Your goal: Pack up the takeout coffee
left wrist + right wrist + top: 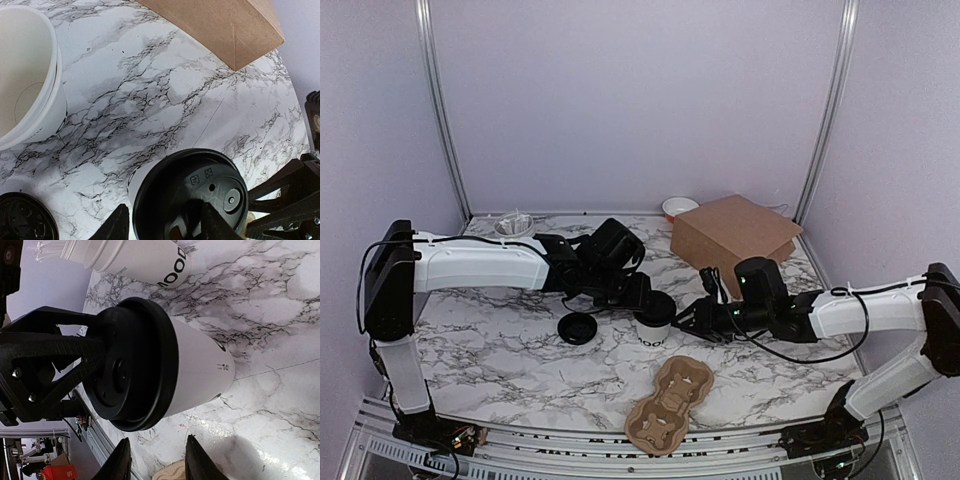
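Lid (135, 365) looks on the takeout coffee (200, 370), but it's on the worktop (520, 340) — carrier (670, 405) unfilled. Left jaws half-open at the lid, grip unclear; right jaws part-open, empty.

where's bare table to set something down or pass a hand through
Bare marble front left, between the loose lid and the cup carrier; and at the back, between the left arm and the wall, left of the box. Crowded mid-table: the left gripper and right gripper crowd the cup.
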You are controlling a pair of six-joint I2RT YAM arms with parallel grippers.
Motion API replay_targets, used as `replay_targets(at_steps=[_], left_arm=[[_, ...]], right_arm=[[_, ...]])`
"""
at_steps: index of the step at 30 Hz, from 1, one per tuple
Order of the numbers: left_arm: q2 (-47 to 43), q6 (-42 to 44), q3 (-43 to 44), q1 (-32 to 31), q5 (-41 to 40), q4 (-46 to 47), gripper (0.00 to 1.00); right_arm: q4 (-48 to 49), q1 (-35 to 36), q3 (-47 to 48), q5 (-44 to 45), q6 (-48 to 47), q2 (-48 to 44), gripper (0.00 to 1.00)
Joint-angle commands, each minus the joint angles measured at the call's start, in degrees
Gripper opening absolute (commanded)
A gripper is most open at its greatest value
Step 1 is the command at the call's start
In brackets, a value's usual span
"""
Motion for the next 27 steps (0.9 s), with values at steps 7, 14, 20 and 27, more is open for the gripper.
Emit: replay_targets(at_steps=[7, 14, 20, 27], left_arm=[[-0.1, 0.2, -1.4, -0.5, 0.5, -1.8, 0.50], [0.0, 0.2, -1.4, -0.5, 0.6, -1.7, 0.50], [0.1, 0.3, -1.4, -0.5, 0.6, -1.8, 0.50], [0.3, 0.3, -1.3, -0.5, 0.8, -1.7, 0.50]], right_arm=[[6.1, 0.5, 1.3, -0.9, 3.2, 2.8, 0.33], [7.8, 0.5, 1.3, -0.4, 4.7, 4.4, 0.32], [7.6, 0.5, 1.4, 0.7, 5.2, 4.4, 0.32], [6.3, 0.5, 1.0, 2.8, 5.4, 5.3, 0.31]])
